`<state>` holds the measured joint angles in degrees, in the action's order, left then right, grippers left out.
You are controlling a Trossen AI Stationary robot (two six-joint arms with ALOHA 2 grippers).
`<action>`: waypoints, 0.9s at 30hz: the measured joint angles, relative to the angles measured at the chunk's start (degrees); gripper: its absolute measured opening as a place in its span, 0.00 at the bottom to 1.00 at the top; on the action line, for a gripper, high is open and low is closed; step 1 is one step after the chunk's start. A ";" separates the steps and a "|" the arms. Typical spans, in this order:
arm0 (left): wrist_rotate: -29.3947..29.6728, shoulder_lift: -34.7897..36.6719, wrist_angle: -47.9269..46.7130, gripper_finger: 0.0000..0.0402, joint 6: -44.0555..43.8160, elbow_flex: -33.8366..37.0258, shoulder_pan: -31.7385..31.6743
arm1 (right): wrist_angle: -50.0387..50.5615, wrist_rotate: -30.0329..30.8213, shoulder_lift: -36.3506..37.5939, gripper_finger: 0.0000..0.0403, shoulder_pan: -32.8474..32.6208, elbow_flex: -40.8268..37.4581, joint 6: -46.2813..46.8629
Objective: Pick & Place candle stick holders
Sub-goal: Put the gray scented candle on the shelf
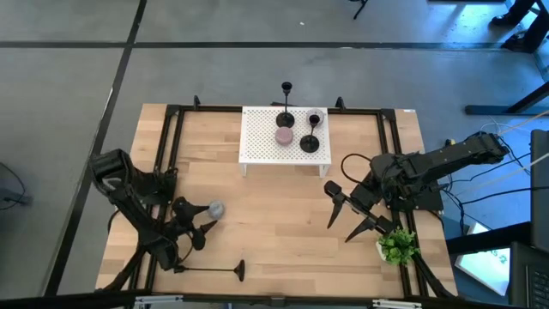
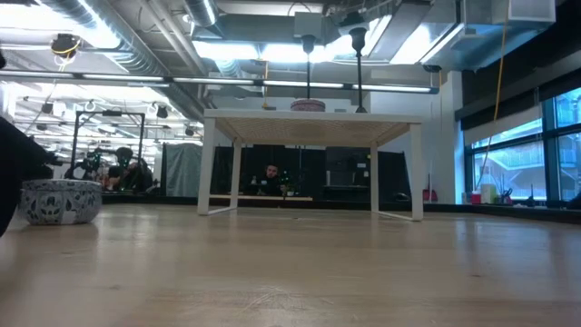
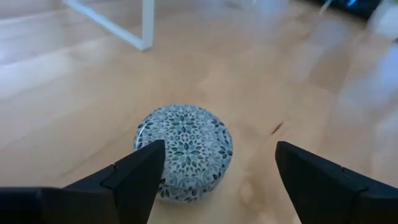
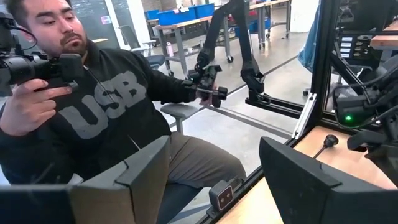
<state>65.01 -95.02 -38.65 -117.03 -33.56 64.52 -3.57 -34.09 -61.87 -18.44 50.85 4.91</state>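
Note:
Two black candle stick holders [image 1: 285, 118] [image 1: 310, 142] stand upright on their round bases on a white perforated stand [image 1: 257, 150] at the far middle; the low view shows them as candle stick holders [image 2: 309, 68] [image 2: 359, 64]. A third holder [image 1: 214, 270] lies on its side near the front edge. My left gripper [image 1: 204, 225] [image 3: 219, 147] is open, low over the table. It stands beside a round patterned tin [image 3: 183, 152] [image 1: 214, 209]. My right gripper [image 1: 352, 219] hangs open above the table's right part, with nothing between its fingers. My left gripper has one fingertip [image 3: 152, 155] right at the patterned tin's rim, and the other finger [image 3: 292, 162] stands well clear. I cannot tell whether that fingertip touches the tin. The tin sits flat on the table.
A pink round item [image 1: 284, 136] lies on the white stand between the holders. A small green plant [image 1: 397, 246] sits at the near right corner. A black frame [image 1: 171, 112] runs around the tabletop. Bare wood lies between the stand and the front edge. A person [image 4: 93, 112] sits beyond the table.

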 joint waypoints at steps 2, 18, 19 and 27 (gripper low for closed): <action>2.94 -1.78 0.63 0.76 -2.93 1.24 0.82 | -0.01 0.00 0.00 0.62 0.00 0.00 -0.01; 2.91 -12.50 7.60 0.76 -7.25 3.32 0.15 | -0.04 2.58 0.02 0.62 0.07 0.00 -0.02; 3.59 -12.49 7.58 0.76 -7.26 3.32 0.15 | -0.02 2.58 0.01 0.62 0.05 0.00 0.00; 6.02 -12.48 7.74 0.76 -7.14 3.32 -0.15 | -0.02 2.57 0.02 0.62 0.04 0.00 0.00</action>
<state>71.03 -107.50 -30.91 -124.17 -30.24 64.37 -3.60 -31.52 -61.84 -18.39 50.85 4.91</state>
